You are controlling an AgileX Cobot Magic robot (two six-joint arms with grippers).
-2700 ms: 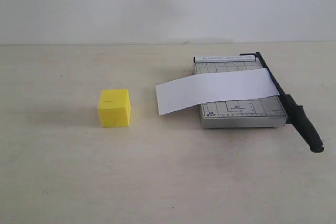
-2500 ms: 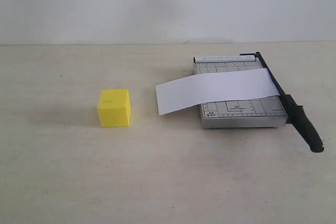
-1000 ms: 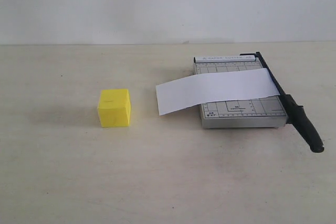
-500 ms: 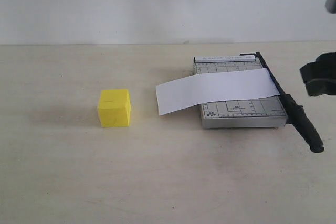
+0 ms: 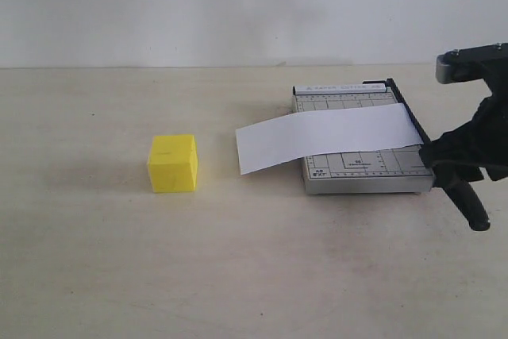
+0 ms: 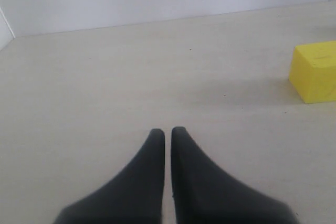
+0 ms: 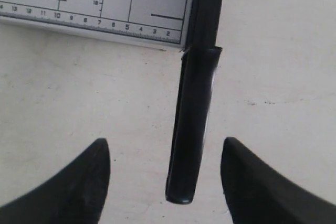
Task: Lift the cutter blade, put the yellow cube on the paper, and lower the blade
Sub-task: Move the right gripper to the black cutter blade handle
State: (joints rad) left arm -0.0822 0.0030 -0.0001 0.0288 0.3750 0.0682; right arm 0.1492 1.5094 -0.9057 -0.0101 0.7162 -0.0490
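Loosely, right tool astride cutter blade

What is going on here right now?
The right gripper is open, lined up over the handle of the cutter blade, not gripping it yet. The blade is down; the paper lies across the grey board. The yellow cube sits on the table, apart from the paper. The left gripper is shut and empty.

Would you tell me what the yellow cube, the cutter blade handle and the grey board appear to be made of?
The yellow cube: matte, faintly textured faces, perhaps foam or painted wood. The cutter blade handle: smooth black plastic or rubber, judging by its sheen. The grey board: likely painted metal, with printed rulings.
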